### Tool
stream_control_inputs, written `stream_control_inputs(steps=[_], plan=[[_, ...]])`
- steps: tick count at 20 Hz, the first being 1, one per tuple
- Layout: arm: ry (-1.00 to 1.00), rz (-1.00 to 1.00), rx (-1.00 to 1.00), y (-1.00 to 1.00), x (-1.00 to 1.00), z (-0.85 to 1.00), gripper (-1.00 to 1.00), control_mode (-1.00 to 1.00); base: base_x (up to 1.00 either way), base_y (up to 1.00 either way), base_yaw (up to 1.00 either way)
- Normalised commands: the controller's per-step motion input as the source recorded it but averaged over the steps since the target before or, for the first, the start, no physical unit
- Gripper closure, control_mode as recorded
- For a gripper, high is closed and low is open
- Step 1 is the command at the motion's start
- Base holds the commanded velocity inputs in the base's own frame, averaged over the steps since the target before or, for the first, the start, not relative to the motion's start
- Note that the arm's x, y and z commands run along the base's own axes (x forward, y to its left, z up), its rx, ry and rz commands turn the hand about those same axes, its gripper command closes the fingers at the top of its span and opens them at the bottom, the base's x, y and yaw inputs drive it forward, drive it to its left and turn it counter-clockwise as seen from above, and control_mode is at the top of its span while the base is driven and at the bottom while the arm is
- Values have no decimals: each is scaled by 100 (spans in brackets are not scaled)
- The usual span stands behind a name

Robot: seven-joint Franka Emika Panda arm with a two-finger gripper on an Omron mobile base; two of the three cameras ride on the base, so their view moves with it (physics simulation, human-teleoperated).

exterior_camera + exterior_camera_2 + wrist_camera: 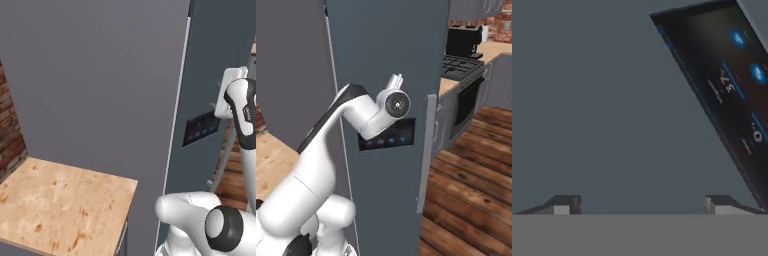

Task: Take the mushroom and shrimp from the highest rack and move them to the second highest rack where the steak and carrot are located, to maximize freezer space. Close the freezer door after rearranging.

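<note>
Fingers point(564, 204) spread wide, nothing between them, both tips close up against the flat blue-grey freezer door point(386, 60); gripper point(641, 205) pointed squarely at the door face, just beside the dark control panel point(724, 95) with its blue lit symbols. Door still open, with racks and whatever lies on them hidden behind it; mushroom, shrimp, steak and carrot impossible to place from these views. Seen from the right base view: wrist pressed in near the panel point(388, 137), pale vertical handle point(426, 150) running down the door's right edge, apart from the hand. Beyond that edge, open wooden floor point(471, 190), then a stove point(458, 67) set in a counter run and a black appliance point(465, 40) on the counter behind it. Seen from the left base view: tall grey cabinet side point(100, 75) left of the door, a light wooden countertop point(60, 200) below it, bare brick wall point(10, 125) at far left. Free room mostly to the right of the door, over the floor.
</note>
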Motion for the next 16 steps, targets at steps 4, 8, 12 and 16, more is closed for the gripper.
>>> stream_control_inputs(steps=[4, 8, 12, 16], plan=[[-3, 24, 28, 18, 61, -22, -100, -100, 0, 0, 0], [-3, 29, 27, 26, 57, -26, -100, -100, 0, 0, 0], [-1, 31, 23, 37, 44, -28, -100, -100, 0, 0, 0], [0, 31, 18, 47, 37, -31, -100, -100, 0, 0, 0]])
